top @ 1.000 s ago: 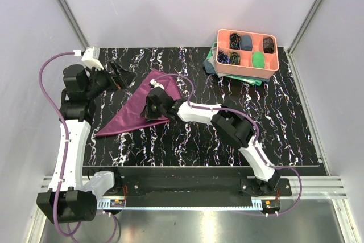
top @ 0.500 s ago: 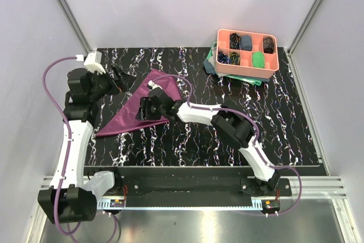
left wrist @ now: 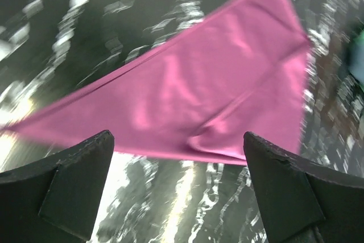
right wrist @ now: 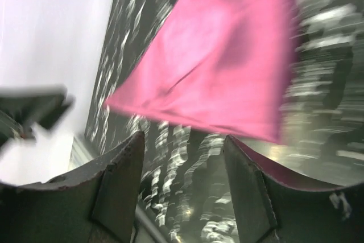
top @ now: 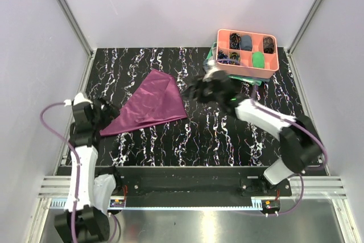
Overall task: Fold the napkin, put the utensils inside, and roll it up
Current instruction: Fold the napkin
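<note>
The plum-purple napkin (top: 151, 102) lies folded into a flat triangle on the black marbled table (top: 227, 135), left of centre. It fills the upper part of the left wrist view (left wrist: 210, 89) and of the right wrist view (right wrist: 227, 61). My left gripper (top: 106, 112) sits just off the napkin's near-left corner, open with only table between its fingers (left wrist: 176, 189). Just right of the napkin's right edge, my right gripper (top: 197, 91) is open and empty (right wrist: 185, 180). The utensils are out of view.
A coral bin (top: 273, 68) with several compartments holding small cloth rolls stands at the back right. A teal-green cloth (top: 211, 64) lies under its left side. White enclosure walls rise behind the table and at both sides.
The right gripper has opened, let go of the napkin and swung right toward the bin. The left arm has drawn back from the napkin's far edge to its near-left corner.
</note>
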Available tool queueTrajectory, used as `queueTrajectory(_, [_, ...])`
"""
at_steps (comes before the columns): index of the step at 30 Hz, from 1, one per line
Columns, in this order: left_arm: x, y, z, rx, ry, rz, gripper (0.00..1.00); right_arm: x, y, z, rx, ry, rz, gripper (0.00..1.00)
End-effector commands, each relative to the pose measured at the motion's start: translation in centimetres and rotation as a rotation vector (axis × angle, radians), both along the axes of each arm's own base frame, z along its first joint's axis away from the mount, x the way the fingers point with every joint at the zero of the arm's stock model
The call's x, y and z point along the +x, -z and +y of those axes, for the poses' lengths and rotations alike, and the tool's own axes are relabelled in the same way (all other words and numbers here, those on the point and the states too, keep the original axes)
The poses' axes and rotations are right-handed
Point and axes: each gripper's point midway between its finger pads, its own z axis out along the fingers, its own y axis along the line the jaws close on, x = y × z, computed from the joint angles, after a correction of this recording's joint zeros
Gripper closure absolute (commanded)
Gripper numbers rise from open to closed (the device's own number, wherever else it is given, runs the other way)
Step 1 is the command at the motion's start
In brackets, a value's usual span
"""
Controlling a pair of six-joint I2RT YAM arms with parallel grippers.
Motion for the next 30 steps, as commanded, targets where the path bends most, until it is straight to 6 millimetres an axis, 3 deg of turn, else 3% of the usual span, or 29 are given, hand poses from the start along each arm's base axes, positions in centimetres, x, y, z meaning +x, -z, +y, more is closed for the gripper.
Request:
queueTrajectory(1, [-2.9,2.1,3.9,-0.028,-0.315,0.011,0.01,1.5,-2.3,-7.5,0.057,0.065,-0.053,0.34])
queueTrajectory(2, [-3.2,2.6,4.1,-0.041,-0.34,0.019,0.01,1.5,-1.5,-8.8,0.054,0.077,-0.034,0.34])
queueTrajectory(3, [-3.7,3.9,4.5,-0.071,-0.384,0.047,0.01,2.4,-2.1,-11.0,0.068,0.121,-0.041,0.34])
queueTrajectory(6, [-4.2,6.6,4.8,-0.162,-0.461,0.107,0.04,2.1,-1.7,-12.6,0.058,0.124,-0.041,0.33])
queueTrajectory(12, [-4.7,9.8,6.2,-0.269,-0.611,0.134,0.16,1.3,-3.4,-13.5,0.047,0.144,-0.079,0.32])
queueTrajectory(17, [-5.8,11.4,7.2,-0.28,-0.699,0.129,0.24,1.6,-2.1,-14.4,0.032,0.168,-0.053,0.31])
queueTrajectory(22, [-5.2,11.9,8.5,-0.324,-0.731,0.065,0.36,1.7,-1.5,-14.6,0.025,0.163,-0.037,0.31])
queueTrajectory(30, [-5.0,12.8,9.5,-0.357,-0.735,0.054,0.44,2.1,0.7,-14.8,0.031,0.163,0.041,0.31])
